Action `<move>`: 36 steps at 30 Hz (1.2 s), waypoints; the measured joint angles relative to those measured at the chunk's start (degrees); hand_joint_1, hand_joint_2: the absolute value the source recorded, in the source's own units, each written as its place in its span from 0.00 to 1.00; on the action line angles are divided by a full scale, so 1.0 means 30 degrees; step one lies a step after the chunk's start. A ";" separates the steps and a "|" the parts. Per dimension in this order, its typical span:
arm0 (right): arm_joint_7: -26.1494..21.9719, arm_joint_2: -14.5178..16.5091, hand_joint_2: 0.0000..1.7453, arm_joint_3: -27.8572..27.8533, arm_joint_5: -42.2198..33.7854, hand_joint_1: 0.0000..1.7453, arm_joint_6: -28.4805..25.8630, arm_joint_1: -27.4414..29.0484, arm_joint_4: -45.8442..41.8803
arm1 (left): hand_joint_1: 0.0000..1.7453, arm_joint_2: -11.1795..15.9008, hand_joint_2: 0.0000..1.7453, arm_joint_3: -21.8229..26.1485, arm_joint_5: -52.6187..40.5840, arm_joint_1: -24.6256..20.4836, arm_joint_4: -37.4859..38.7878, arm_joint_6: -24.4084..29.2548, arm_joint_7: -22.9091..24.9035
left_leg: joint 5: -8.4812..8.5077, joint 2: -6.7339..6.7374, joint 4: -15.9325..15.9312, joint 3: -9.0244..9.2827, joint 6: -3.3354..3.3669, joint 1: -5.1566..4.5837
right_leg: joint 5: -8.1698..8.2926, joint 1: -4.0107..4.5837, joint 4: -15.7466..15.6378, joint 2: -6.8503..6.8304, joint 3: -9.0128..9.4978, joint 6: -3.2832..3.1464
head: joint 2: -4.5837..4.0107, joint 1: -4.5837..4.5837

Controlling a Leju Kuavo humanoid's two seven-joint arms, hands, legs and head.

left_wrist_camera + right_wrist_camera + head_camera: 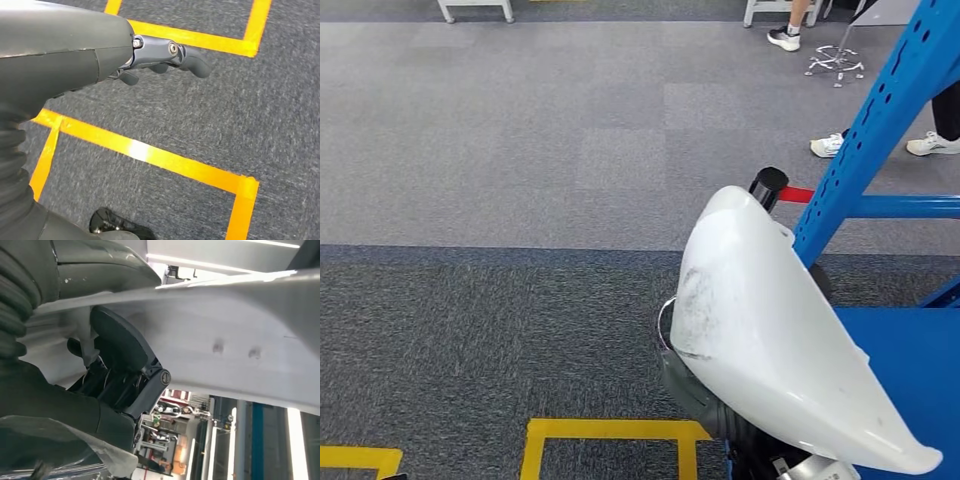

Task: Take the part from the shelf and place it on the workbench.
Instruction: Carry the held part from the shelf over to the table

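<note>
Right now my right hand grips a large white curved part; from the wrist camera I see the dark fingers pressed against its pale underside. From the head camera, the part sits above the arm, its rounded, scuffed end pointing away from me and its pointed end near the picture's lower right corner. Just beside it on the right stands a blue shelf with a slanted, perforated upright. My left hand hangs over grey carpet marked with yellow tape, fingers loosely curled and holding nothing. Well beyond the part, a person's feet in white shoes stand near the shelf, and a black post with a red strap sits behind the part.
</note>
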 joint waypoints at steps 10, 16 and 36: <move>0.0006 -0.0007 1.00 0.0024 0.0000 1.00 -0.0022 -0.0053 0.0033 | 0.00 0.0073 1.00 -0.0073 -0.0026 0.0013 0.0173 0.0024 0.0005 | -0.1944 0.1965 0.4933 -0.2497 -0.0814 0.0213 | -0.0153 0.0151 -0.0518 -0.2668 0.0604 -0.0583 | 0.0000 -0.0159; 0.0002 -0.0007 1.00 0.0026 0.0004 1.00 -0.0029 -0.0080 0.0029 | 0.00 0.0137 1.00 -0.0146 -0.0029 0.0025 0.0195 0.0027 0.0006 | -0.0089 0.3388 -0.0026 0.0066 -0.0342 -0.0211 | -0.0515 0.0313 -0.0522 -0.3935 0.0969 -0.0206 | 0.0000 -0.0138; -0.0009 -0.0080 1.00 0.0036 0.0012 1.00 -0.0129 -0.0030 0.0033 | 0.00 0.0093 1.00 -0.0186 -0.0027 0.0095 0.0268 0.0089 0.0122 | -0.0828 0.0960 0.1369 -0.0737 -0.0733 0.0184 | -0.0011 -0.0114 -0.0350 -0.1180 0.0231 -0.0289 | 0.0000 -0.0099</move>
